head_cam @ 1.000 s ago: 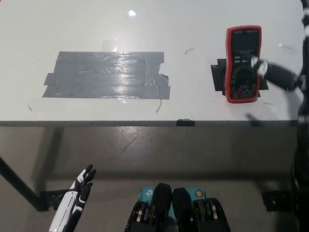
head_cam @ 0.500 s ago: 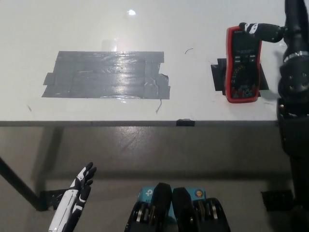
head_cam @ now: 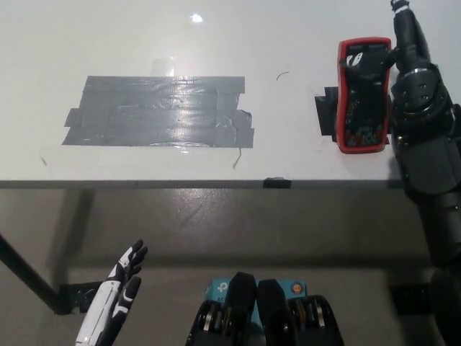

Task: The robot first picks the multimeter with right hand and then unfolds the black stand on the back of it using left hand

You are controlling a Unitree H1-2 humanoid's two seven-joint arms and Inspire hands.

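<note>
red multimeter [head_cam: 362,95] on table [head_cam: 144,36], right hand [head_cam: 407,50] beside

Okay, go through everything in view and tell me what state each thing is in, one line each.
multimeter: lying face up on the table, on a black patch, not lifted
right robot hand: beside the multimeter's right edge, grip unclear
left robot hand: open, resting low, below table edge
grey tape patch: stuck flat on the table

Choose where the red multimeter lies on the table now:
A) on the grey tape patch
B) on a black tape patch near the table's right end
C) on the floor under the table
B: the red multimeter lies on a black tape patch, far right of the grey tape patch.
</note>
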